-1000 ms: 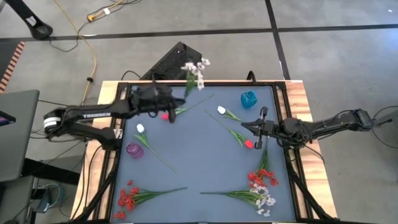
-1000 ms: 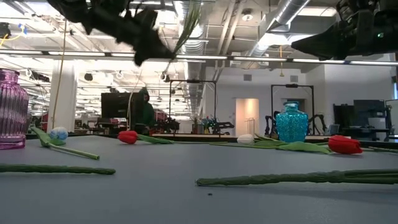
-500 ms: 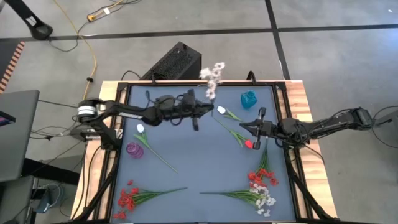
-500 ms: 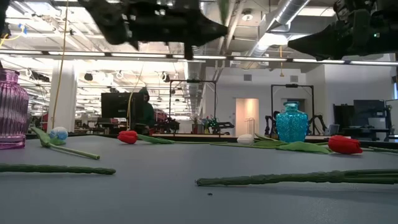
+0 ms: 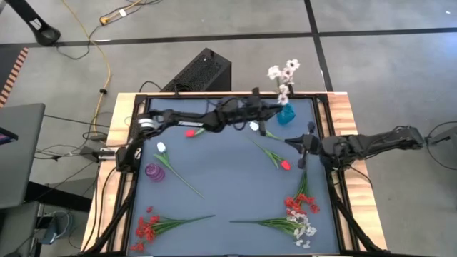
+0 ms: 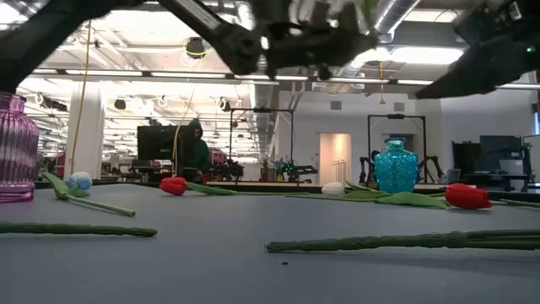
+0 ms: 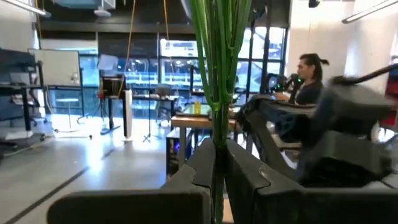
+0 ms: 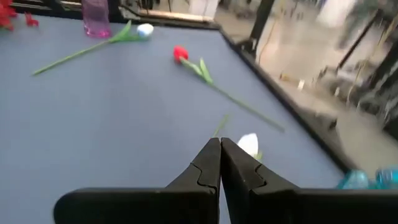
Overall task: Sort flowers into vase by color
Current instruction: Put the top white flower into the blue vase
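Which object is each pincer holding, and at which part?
Left pincer: the white blossom stem, gripped on its green stalks. Right pincer: shut, holding nothing.

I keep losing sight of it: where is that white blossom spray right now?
In the high view the white blossom spray is held up by the left gripper at the table's far edge, right above the blue vase.

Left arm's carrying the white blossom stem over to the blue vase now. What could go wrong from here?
1. The left gripper pinches the white blossom stem low down, with a long stretch above the grip; it could swing or slip during lowering.
2. The blue vase stands close to the table's far edge; a bump might tip it.
3. The right gripper, shut and empty, hovers nearby, and the white tulip lies just beneath the left arm; either could get clipped.
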You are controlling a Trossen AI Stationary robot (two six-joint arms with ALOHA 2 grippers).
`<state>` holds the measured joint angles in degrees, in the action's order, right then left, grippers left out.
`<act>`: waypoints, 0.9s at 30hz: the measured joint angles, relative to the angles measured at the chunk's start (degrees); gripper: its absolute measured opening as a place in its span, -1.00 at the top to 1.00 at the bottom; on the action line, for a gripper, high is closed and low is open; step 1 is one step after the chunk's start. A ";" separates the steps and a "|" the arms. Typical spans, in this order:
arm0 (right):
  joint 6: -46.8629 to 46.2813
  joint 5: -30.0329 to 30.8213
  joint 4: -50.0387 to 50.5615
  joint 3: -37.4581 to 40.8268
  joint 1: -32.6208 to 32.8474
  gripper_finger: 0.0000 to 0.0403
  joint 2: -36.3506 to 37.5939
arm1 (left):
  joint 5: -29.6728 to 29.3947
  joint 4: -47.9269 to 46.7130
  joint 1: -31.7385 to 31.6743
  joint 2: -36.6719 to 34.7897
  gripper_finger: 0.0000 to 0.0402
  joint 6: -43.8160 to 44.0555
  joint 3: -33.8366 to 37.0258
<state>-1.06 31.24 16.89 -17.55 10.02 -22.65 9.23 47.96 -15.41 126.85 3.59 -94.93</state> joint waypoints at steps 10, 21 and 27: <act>-9.12 -3.19 5.32 -0.36 1.15 0.81 1.26 | 1.15 -5.98 -2.48 21.13 0.97 6.15 -26.37; -10.05 -3.22 5.39 -0.34 6.59 0.81 1.28 | -4.13 -9.27 -5.16 24.30 0.97 5.93 -29.62; -9.59 -2.89 5.15 -0.32 7.13 0.81 1.30 | -4.07 -10.91 -5.11 24.30 0.97 4.28 -29.62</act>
<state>-10.66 28.35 22.04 -17.87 17.15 -21.34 5.16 37.05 -20.51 151.15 7.87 -124.55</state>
